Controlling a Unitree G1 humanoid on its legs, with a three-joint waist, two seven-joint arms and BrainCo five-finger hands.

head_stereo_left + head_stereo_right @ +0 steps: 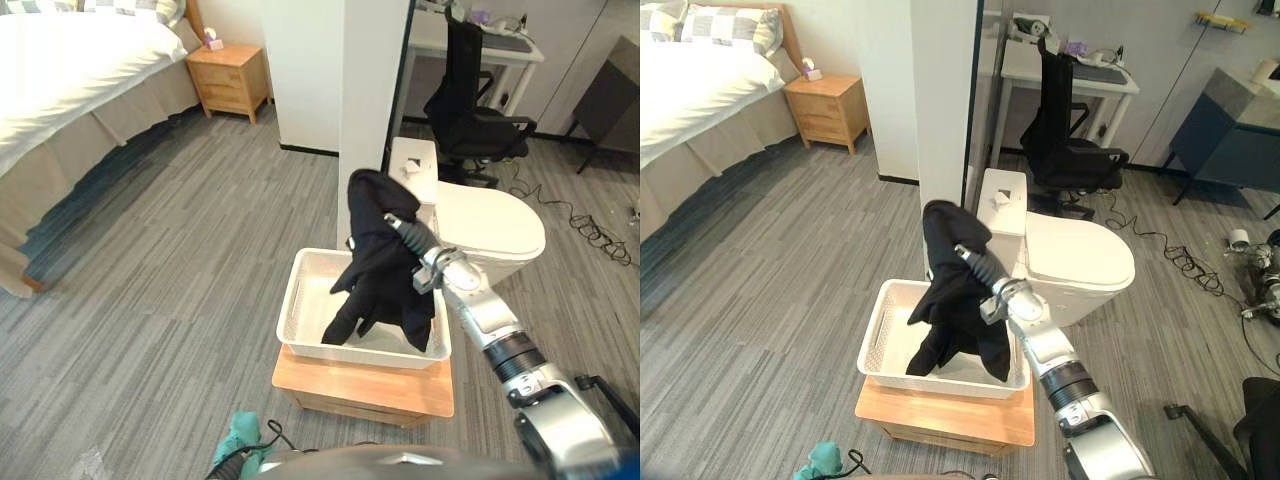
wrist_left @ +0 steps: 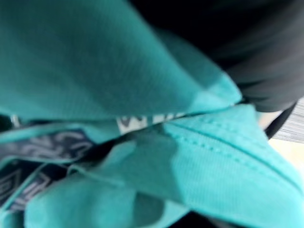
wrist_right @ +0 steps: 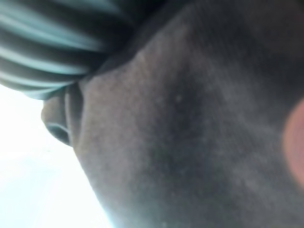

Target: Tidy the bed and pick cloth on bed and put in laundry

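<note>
Black cloth (image 1: 375,262) hung at frame centre, long axis vertical, held in the right hand (image 1: 400,228). Its lower ends dangled into the white basket (image 1: 296,300) directly beneath. The cloth left the hand in view, so we could tell its grip. Teal cloth (image 1: 238,436) sat bunched at lower left. We judged the coming drop to be straight down.
</note>
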